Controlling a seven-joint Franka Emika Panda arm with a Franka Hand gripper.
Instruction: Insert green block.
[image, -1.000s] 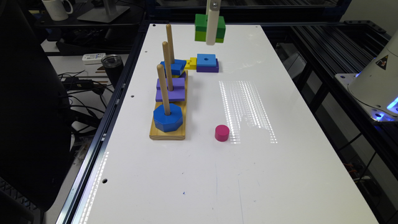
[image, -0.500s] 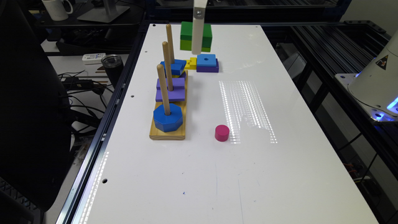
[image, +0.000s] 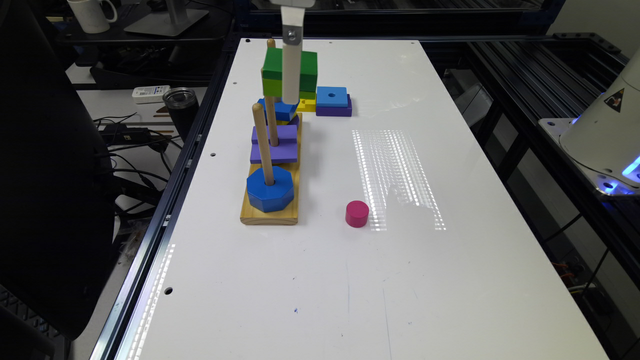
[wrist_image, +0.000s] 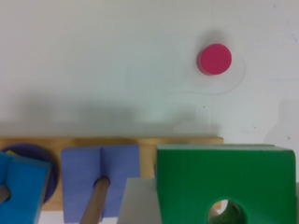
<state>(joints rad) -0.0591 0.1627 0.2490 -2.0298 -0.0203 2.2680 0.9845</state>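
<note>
- The green block (image: 274, 70) (wrist_image: 224, 179) is hanging in the air above the near end of the wooden peg board (image: 270, 212), close to the nearest peg.
- The gripper (image: 291, 85) is clamping the green block; one white finger (wrist_image: 140, 200) is pressing its side.
- A blue octagonal block (image: 270, 189) is sitting on the nearest peg, with purple pieces (image: 274, 144) probably on the middle peg.
- A blue-over-purple block (image: 333, 101) and a pink cylinder (image: 357, 213) (wrist_image: 214, 59) are lying on the white worktop (image: 450, 280).
</note>
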